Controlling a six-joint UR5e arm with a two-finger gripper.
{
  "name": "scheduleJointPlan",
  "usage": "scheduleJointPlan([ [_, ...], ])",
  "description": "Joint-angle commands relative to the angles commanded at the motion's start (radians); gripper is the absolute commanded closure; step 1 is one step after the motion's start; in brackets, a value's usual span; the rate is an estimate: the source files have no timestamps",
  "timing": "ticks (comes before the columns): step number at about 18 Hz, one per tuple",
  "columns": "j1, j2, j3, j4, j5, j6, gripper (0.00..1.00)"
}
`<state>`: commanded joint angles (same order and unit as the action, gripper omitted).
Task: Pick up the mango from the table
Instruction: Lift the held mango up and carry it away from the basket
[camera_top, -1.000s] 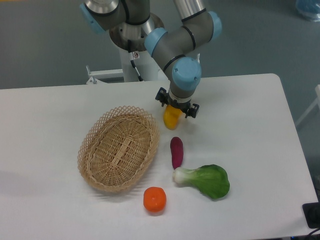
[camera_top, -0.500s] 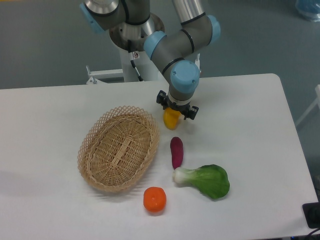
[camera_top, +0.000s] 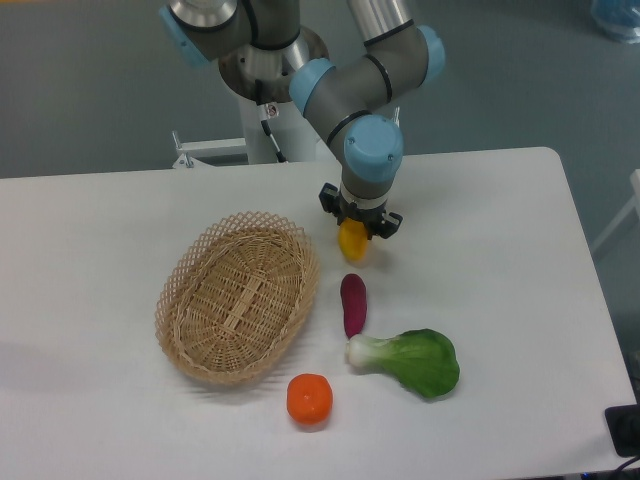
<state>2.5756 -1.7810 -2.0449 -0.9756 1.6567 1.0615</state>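
The mango (camera_top: 352, 244) is a yellow fruit on the white table (camera_top: 480, 250), just right of the basket's far rim. Only its lower end shows below the wrist. My gripper (camera_top: 356, 232) points straight down over it, with the dark fingers (camera_top: 331, 203) on either side of the fruit and closed against it. The dark gripper body hides the mango's upper part and the contact points. I cannot tell whether the mango still rests on the table.
A woven wicker basket (camera_top: 238, 296) lies left of the mango. In front of it are a dark purple vegetable (camera_top: 353, 304), a green bok choy (camera_top: 413, 361) and a round orange fruit (camera_top: 309, 398). The robot base stands behind the table's far edge.
The gripper has turned about its axis and shifted slightly right. The mango has shifted right with it and shows less of itself below the wrist.
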Motion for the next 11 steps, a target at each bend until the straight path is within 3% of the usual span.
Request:
scheduleJointPlan([
  [5,0.041,0.002,0.063,-0.002,-0.009,0.005,0.54],
  [6,0.069,0.002,0.107,0.002,-0.015,0.005,0.54],
  [11,0.138,-0.009,0.212,-0.006,-0.089,0.057,0.55],
])
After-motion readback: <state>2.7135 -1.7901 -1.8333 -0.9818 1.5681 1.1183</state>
